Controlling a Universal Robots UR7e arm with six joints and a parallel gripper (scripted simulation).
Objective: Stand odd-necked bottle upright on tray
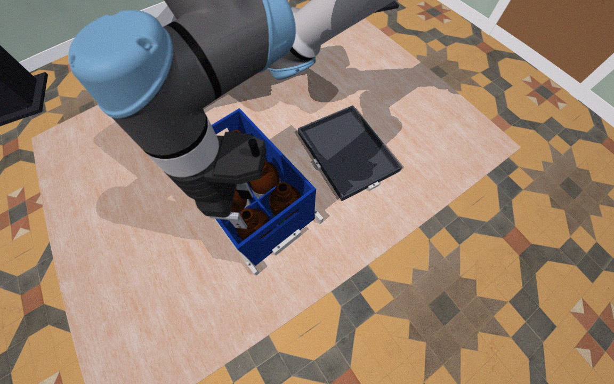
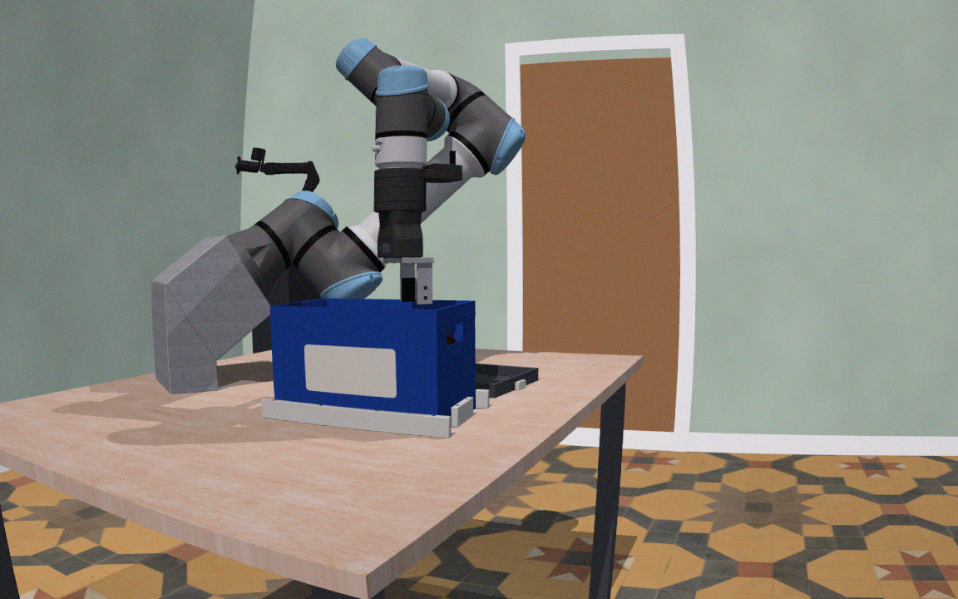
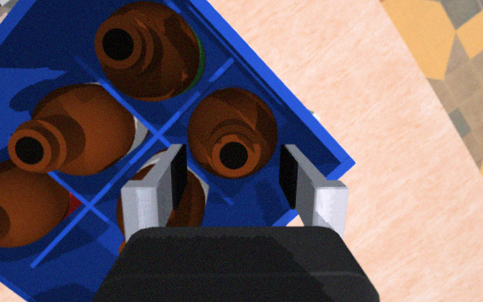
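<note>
The blue crate [image 1: 305, 212] [image 2: 352, 320] [image 3: 304, 115] holds five brown bottles in separate cells. My gripper [image 1: 241, 205] [image 2: 417, 293] [image 3: 233, 164] is open at the crate's rim. In the wrist view its fingers stand either side of the mouth of the front-left bottle [image 1: 255, 223] [image 3: 233, 122]. The left finger partly covers a second bottle [image 3: 193, 203]. A bottle with a green label edge [image 1: 284, 200] [image 3: 162, 54] stands front right; two others [image 3: 99, 130] [image 3: 19, 218] stand further back. I cannot tell which neck differs. The dark tray [image 1: 328, 138] [image 2: 514, 373] is empty.
White blocks [image 1: 288, 242] [image 2: 356, 421] edge the crate, and smaller ones [image 1: 373, 185] [image 2: 520, 384] edge the tray. One crate cell [image 3: 71, 252] has no bottle. The tray lies beside the crate across a narrow gap. The arm hides the crate's back part in the top view.
</note>
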